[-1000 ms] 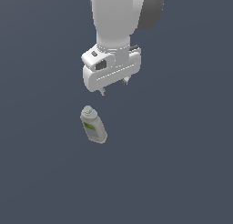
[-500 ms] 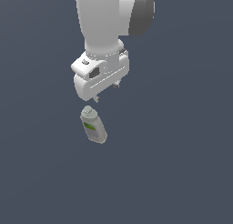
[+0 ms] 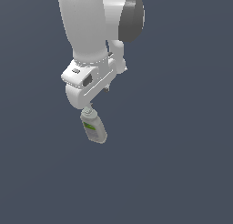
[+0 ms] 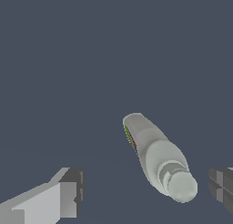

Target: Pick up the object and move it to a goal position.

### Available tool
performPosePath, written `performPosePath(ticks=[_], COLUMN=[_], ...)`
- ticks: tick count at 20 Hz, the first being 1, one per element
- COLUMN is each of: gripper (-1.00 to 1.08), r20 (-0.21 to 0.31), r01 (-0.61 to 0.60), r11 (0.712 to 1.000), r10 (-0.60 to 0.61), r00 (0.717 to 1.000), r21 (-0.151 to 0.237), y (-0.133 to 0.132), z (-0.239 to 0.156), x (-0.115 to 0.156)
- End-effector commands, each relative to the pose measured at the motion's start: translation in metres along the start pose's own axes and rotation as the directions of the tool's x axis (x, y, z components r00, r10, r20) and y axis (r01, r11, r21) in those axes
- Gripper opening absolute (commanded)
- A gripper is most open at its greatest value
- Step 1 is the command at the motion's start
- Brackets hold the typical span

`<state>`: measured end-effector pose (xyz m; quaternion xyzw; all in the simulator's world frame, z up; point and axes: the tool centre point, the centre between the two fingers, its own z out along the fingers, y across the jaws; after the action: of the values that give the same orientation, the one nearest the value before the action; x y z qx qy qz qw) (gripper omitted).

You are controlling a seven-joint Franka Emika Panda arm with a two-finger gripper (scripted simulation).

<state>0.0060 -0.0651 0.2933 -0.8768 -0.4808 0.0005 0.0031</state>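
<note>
Wrist view: bottle (image 4: 157,157) seen nearly end-on, round grey cap (image 4: 182,186) nearest the camera, body receding behind it, a sliver of green label along one flank. Standing between the two fingers, one pad (image 4: 68,191) well clear on one side, the other pad (image 4: 223,191) close beside the cap; no contact on either side, so fingers spread wide and gripping nothing.

Exterior view: gripper (image 3: 91,110) poised directly over the cap end of the bottle (image 3: 94,127), which stands upright on the plain dark ground, base appearing toward the exterior view's right and downward; green label (image 3: 89,126) facing the exterior camera.

Handling, by judgement: probably light and rigid, with a smooth rounded body likely to roll or slip under an off-centre squeeze. Best taken across the wider body just behind the cap shoulder, pads square to the long axis, rather than on the narrow cap itself. Not centred between the pads at present; some sideways correction advisable before closing.
</note>
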Motion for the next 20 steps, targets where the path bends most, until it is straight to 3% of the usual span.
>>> performPosePath(ticks=[1,10,20], gripper=[1.00,1.00,1.00], r20=[0.000,0.002,0.004], r01=[0.054,0.199,0.261], r11=[0.999,0.980,0.965], r10=[-0.054,-0.199,-0.261], r00=[0.999,0.980,0.965], r21=[-0.001,-0.004,-0.005], y=[0.007,0.027,0.035], z=[0.002,0.010,0.013], x=[-0.005,-0.018,-0.024])
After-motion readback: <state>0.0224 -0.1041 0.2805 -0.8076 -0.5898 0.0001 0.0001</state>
